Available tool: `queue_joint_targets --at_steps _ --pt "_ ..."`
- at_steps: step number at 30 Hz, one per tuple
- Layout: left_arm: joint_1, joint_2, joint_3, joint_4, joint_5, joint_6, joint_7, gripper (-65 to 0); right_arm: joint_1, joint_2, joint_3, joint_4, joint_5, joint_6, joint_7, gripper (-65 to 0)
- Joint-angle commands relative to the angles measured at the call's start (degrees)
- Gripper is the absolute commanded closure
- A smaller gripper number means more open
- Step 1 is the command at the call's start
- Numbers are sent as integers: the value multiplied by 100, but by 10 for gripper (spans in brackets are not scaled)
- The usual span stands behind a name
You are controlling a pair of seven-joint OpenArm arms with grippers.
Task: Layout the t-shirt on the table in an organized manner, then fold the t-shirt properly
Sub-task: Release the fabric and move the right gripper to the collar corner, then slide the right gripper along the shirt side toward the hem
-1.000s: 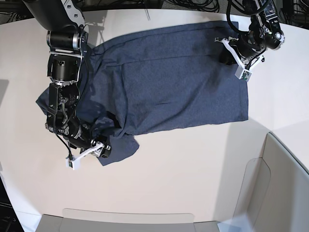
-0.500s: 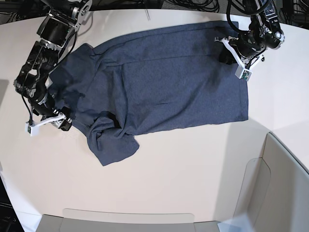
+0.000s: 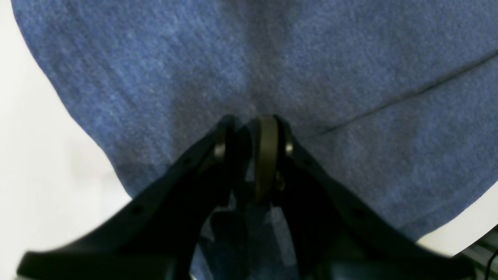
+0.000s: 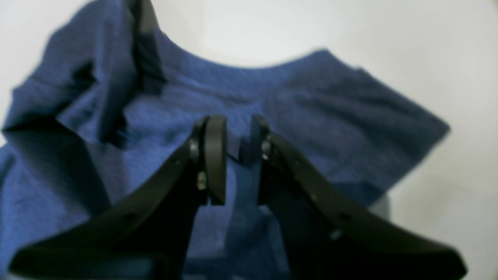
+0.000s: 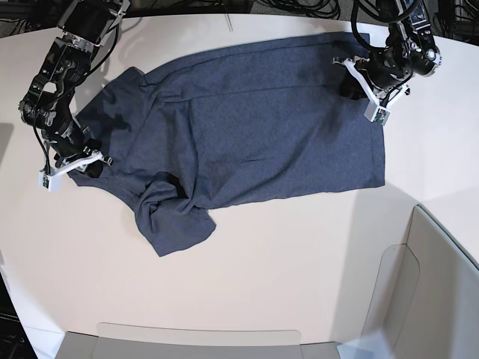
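A: Where is the t-shirt (image 5: 254,120) found?

B: It is spread across the far half of the table (image 5: 284,269), with the body laid mostly flat and plain side up. The sleeve nearest the front edge is seen bunched and twisted into a lump at the shirt's lower corner in the base view. A curved neckline is shown in the right wrist view.

A: How is the left gripper (image 3: 251,134) set?

B: Its 2 jaws are drawn nearly together, and no cloth is caught between the pads above the shirt. In the base view this gripper (image 5: 364,82) is seen on the view's right, at the shirt's far corner.

A: And the right gripper (image 4: 233,140)?

B: Its jaws are brought close, with a narrow gap left, and the blue cloth is seen below the fingertips (image 4: 216,136). In the base view it (image 5: 82,161) is placed at the shirt's edge on the view's left, by the sleeve. The wrist picture is blurred.

A: Is anything else noted?

B: Pale translucent panels (image 5: 441,284) are stood along the table's near edge.
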Motion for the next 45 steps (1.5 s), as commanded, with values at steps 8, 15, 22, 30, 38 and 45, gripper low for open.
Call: queue_joint_targets --at_steps 8,15,22,30,38,45 --pt "43 -23 14 -10 164 -18 278 -102 223 116 30 -701 37 81 130 -115" --pt "61 -23 14 -10 164 -18 278 -102 662 319 13 -1712 -420 72 147 -112" --pt "78 -23 14 -10 164 -18 278 -100 29 433 4 -1747 -992 81 121 0" --pt "78 -23 14 -10 164 -18 278 -100 -1228 486 56 -841 -983 81 121 0" --pt "87 -23 14 -10 164 -18 278 -100 -2344 442 681 1154 -974 72 112 0" --pt "87 -23 14 -10 172 -18 278 -100 -2274 424 1138 2236 -974 72 112 0"
